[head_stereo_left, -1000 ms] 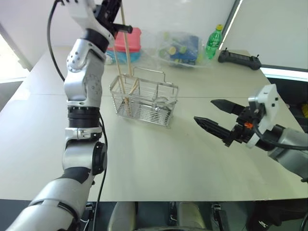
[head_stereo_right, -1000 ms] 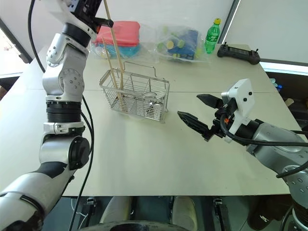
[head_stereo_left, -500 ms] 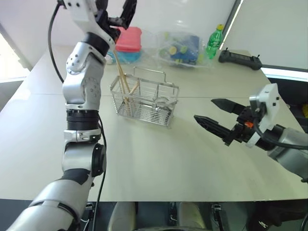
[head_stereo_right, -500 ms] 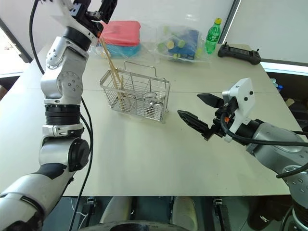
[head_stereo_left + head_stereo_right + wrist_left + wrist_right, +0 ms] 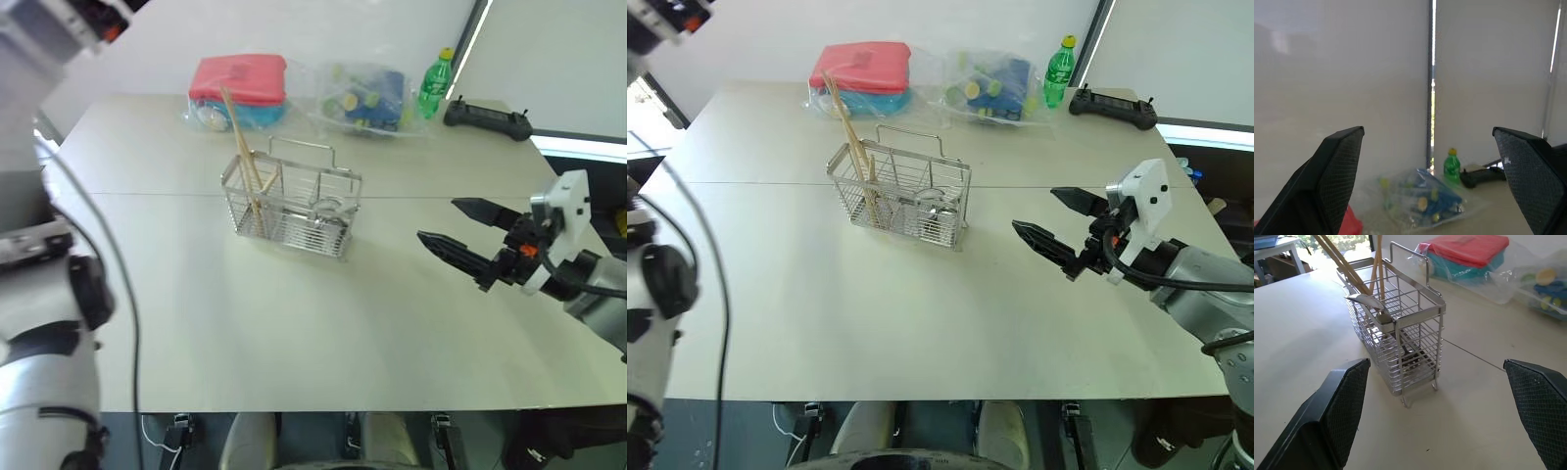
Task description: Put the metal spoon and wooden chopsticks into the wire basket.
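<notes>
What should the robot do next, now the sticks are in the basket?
Probably just pull both arms back and stop. The wooden chopsticks lean inside the wire basket, the metal spoon rests in it too, and the right pincer is open and holds nothing.

wooden chopsticks [image 5: 245,166] and metal spoon [image 5: 1369,303] in wire basket [image 5: 294,211] (mid-table), bottle [image 5: 434,85] behind

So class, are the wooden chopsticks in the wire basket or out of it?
In. The wooden chopsticks stand leaning in the end compartment of the wire basket, tops sticking above its rim.
</notes>
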